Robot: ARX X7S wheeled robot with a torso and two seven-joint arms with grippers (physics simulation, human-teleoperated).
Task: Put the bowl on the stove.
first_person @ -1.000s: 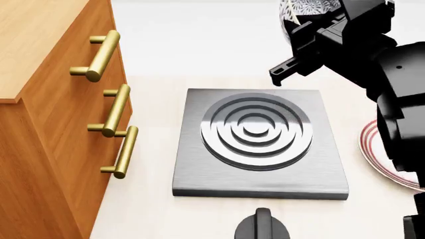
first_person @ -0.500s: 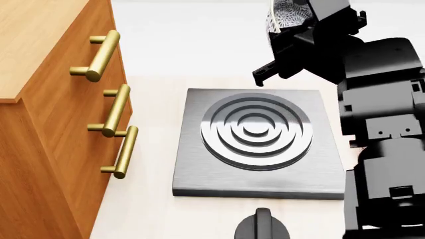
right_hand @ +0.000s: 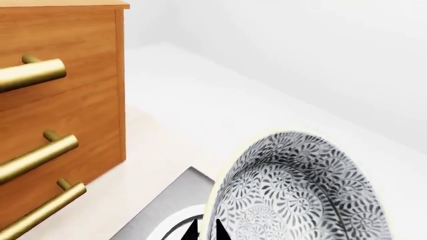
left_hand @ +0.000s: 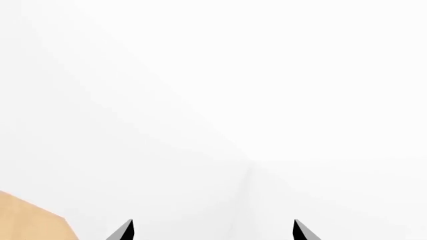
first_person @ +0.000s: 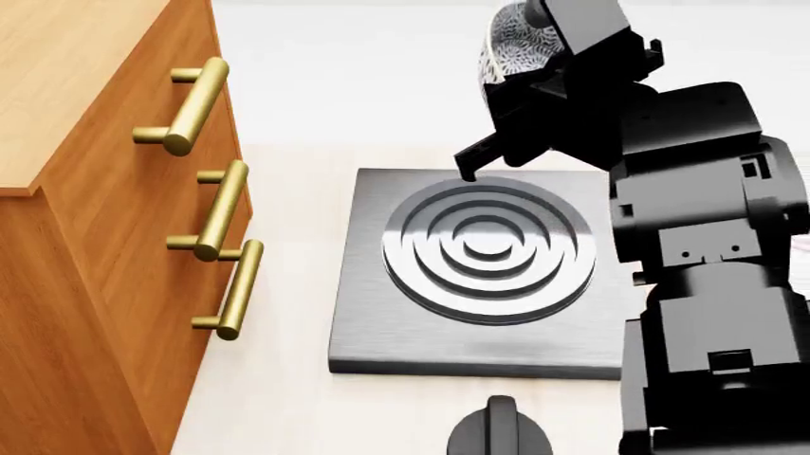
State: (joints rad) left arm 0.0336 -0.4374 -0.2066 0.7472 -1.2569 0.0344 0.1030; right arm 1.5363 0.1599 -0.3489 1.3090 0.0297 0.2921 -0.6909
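Speckled bowl [first_person: 517,43] half hidden, pinched by right end effector [right_hand: 205,231] above stove [first_person: 494,275]; left end effector [left_hand: 212,230] parted

There is one bowl [first_person: 517,43], speckled grey-black on white, and one stove [first_person: 494,275], a square dark metal slab carrying a single round burner [first_person: 488,248] of raised concentric rings. One black round knob [first_person: 500,434] shows at the near edge of the head view. One wooden cabinet [first_person: 95,237] stands beside the slab, with three brass handles [first_person: 218,210] on its front. Two grippers show: the right gripper [right_hand: 203,231] and the left gripper [left_hand: 212,230], each with two dark fingertips in view.
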